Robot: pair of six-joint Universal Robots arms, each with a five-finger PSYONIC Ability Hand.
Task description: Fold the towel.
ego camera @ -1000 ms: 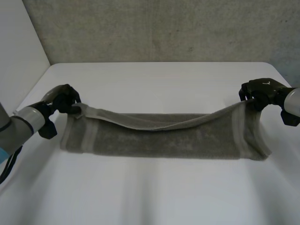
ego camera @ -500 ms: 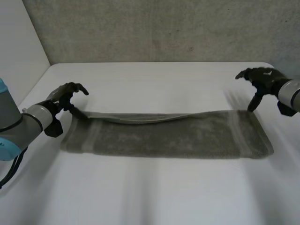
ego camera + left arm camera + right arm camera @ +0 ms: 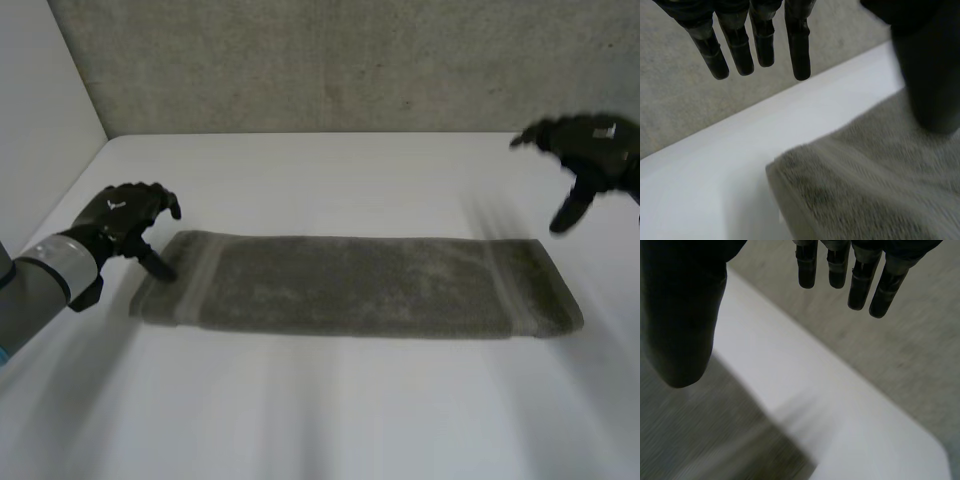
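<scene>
Towel lies flat on the table as a long folded strip. Left hand is just beside its left end, fingers straight and loose, gripping nothing. Right hand is up past the far right corner, fingers spread, empty too.

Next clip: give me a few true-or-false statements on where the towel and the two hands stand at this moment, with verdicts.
1. The towel lies flat on the table as one long strip. True.
2. The left hand is pinching a corner of the towel. False: its fingers are straight and hold nothing; it is beside the towel's end.
3. The right hand is open and apart from the towel. True.
4. One end of the towel hangs over the table's edge. False: the whole towel rests on the table top.
</scene>
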